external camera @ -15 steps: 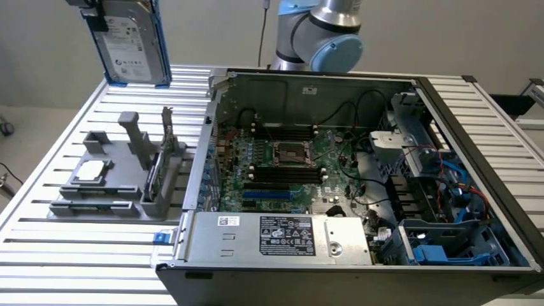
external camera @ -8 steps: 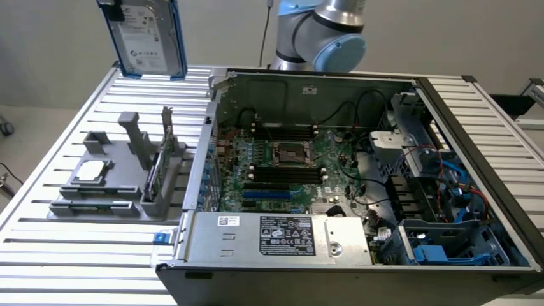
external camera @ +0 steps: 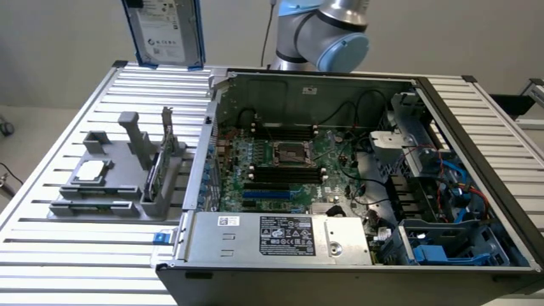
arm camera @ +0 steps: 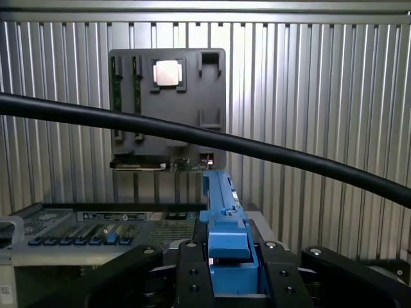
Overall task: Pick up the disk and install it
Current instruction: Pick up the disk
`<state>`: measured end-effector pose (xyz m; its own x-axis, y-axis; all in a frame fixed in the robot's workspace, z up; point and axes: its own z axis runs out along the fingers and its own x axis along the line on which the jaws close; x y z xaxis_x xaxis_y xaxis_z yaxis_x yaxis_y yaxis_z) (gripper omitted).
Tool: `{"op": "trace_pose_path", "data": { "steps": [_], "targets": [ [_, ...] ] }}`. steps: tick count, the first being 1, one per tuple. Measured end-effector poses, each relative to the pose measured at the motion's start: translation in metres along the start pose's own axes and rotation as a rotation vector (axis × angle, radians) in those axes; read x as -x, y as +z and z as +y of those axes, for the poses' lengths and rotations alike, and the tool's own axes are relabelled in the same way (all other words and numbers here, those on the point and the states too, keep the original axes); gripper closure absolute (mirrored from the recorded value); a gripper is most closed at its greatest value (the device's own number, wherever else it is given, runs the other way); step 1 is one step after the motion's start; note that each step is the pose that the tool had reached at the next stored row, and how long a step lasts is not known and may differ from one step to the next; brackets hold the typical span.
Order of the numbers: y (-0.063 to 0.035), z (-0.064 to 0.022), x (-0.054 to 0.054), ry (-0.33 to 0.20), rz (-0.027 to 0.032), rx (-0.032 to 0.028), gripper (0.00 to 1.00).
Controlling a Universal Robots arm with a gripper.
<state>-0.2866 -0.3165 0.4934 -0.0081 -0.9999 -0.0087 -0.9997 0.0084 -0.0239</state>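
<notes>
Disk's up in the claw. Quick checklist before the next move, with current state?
1. Grip on disk: ok, its blue carrier sits clamped in the claw.
2. Disk clear of grey fixture: ok, held high above the table.
3. Disk over open case: not ok, it hangs beyond the case toward the exterior view's left.
4. Bay with blue parts free: cannot tell, cables crowd it.
5. Black cable clear of disk: cannot tell.
</notes>
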Motion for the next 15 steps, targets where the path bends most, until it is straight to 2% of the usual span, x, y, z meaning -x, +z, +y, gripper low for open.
{"op": "trace_pose_path", "data": {
  "steps": [5, 15],
  "targets": [
    [-0.009, -0.023, -0.006, 0.0, -0.0019, 0.0035, 0.67],
    [-0.0171, -0.0688, -0.017, 0.0, -0.0017, 0.0186, 0.67]
  ]
}}
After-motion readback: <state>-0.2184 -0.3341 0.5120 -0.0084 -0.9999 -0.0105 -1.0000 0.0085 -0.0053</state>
